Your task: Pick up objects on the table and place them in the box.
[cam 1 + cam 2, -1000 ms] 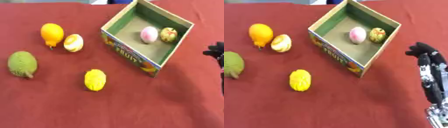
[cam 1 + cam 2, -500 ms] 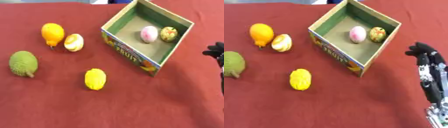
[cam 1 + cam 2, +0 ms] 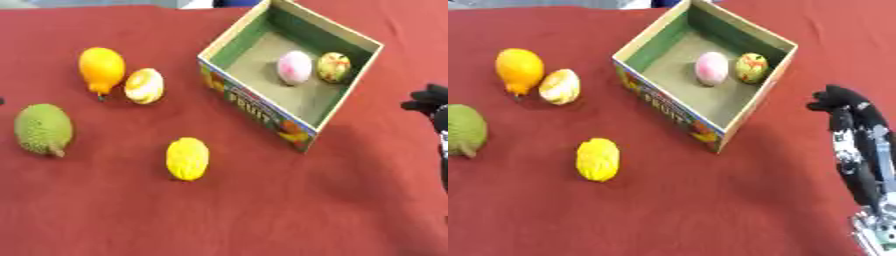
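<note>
Red cloth table [image 3: 262,210] throughout. Toward far edge, open cardboard box [image 3: 671,107], green-lined, holding a pink egg shape [image 3: 710,68] and a mottled yellow-green one [image 3: 752,67]. At right edge, black right hand [image 3: 837,100], fingers curled, empty. Near left edge: bumpy green fruit [image 3: 42,128], smooth orange fruit [image 3: 101,68], pale striped one [image 3: 144,85]; toward the middle, knobbly yellow fruit [image 3: 187,158].

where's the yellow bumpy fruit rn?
The yellow bumpy fruit lies on the red tablecloth left of centre in both eye views, apart from the box, with the green spiky fruit to its left.
</note>
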